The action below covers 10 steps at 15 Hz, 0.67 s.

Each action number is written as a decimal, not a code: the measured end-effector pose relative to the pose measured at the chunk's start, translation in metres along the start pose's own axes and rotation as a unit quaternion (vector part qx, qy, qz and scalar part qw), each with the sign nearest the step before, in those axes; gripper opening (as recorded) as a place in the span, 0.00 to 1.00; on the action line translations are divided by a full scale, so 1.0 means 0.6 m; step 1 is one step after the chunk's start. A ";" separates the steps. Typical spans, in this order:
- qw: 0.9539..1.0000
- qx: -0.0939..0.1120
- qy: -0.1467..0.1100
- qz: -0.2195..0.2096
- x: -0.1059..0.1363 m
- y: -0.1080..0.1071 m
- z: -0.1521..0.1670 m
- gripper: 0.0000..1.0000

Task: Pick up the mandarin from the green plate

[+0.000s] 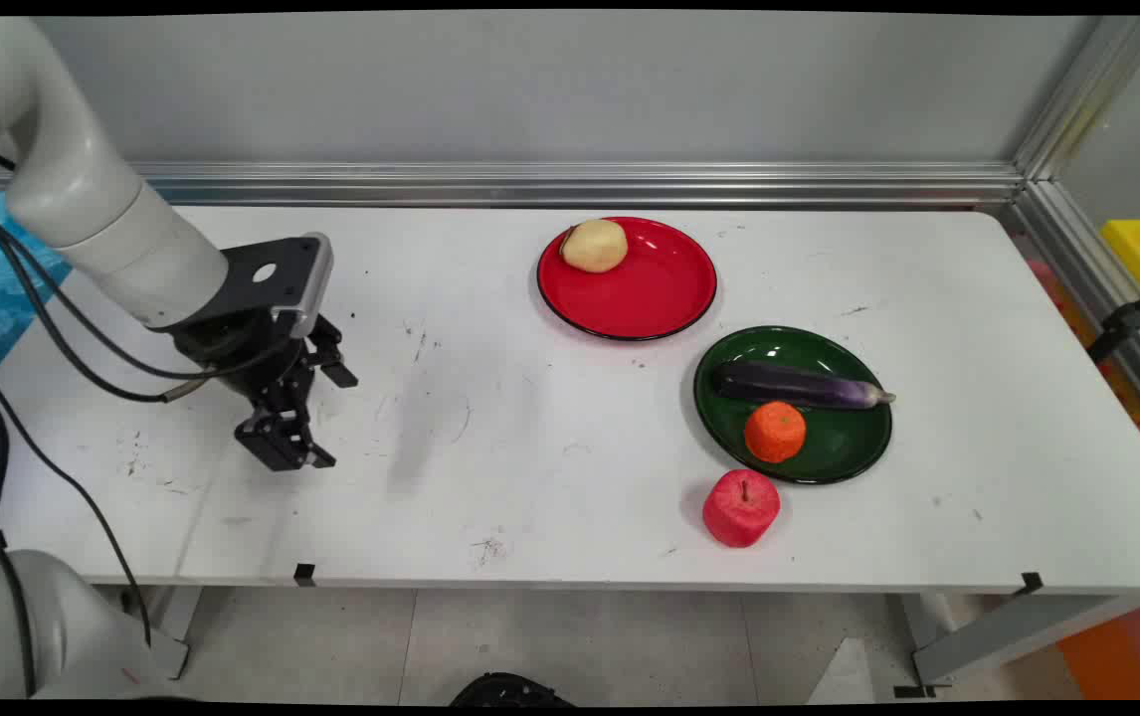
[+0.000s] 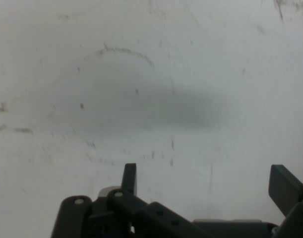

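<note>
We see the gripper low over the left part of the white table, fingers spread wide with nothing between them but bare, scuffed tabletop and its own shadow. Nothing lies near it. Well off to its right we spot a red plate with a potato at its far left rim, then a green plate carrying an eggplant and an orange. A red apple sits on the table just in front of the green plate.
</note>
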 end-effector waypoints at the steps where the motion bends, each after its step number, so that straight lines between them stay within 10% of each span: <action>1: 1.000 0.002 0.007 -0.003 0.007 -0.002 -0.001 1.00; 10: 0.995 0.022 0.100 -0.019 0.158 -0.017 -0.007 1.00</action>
